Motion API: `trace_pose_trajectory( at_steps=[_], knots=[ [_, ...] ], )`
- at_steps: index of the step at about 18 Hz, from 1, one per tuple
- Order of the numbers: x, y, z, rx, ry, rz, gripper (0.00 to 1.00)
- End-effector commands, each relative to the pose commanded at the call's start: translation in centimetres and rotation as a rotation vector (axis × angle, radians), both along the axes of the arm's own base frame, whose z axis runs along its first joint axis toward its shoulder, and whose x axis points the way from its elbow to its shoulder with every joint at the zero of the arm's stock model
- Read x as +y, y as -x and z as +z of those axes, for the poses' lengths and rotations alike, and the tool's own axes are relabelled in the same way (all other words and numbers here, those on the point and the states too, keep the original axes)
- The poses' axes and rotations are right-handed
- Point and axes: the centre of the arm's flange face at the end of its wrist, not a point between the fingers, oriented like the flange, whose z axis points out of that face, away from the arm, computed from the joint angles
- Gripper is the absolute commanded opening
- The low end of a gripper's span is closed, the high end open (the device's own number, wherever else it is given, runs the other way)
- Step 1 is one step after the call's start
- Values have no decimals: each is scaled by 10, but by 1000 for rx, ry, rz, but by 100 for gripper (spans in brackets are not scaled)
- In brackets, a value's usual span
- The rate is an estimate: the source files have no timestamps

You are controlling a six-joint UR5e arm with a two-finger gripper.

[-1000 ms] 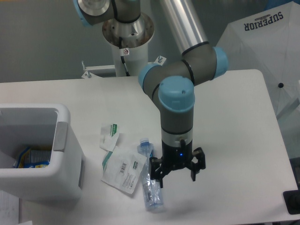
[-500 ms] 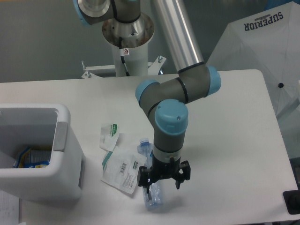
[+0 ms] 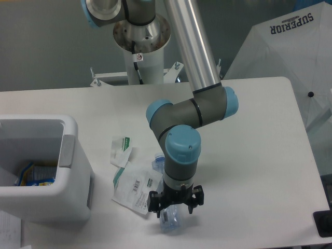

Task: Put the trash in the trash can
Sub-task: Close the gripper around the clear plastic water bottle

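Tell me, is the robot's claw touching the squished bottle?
Cannot tell. In the camera view the gripper straddles the bottle, fingers on either side, but the wrist hides where they would meet it.

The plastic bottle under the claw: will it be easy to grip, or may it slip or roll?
The bottle looks crushed and clear, so probably light and yielding; it may deform when squeezed. Lying on its side, it could roll if nudged. The claw sits directly over it.

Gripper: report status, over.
Gripper open, straddling the crushed bottle. Pouch and wrapper on table. Trash can to the left, path unobstructed.
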Motion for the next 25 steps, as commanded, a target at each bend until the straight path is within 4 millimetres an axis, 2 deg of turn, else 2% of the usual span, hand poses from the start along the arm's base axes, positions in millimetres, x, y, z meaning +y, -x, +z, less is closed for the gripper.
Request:
trace_pose_trajectory(
  at_steps=[10, 15, 17, 25],
  knots=[
    [11, -6, -22, 28, 62, -2, 100],
    [12, -7, -25, 27, 67, -3, 100],
    [11, -6, -25, 28, 68, -1, 93],
    [14, -10, -30, 32, 82, -1, 93]
  ],
)
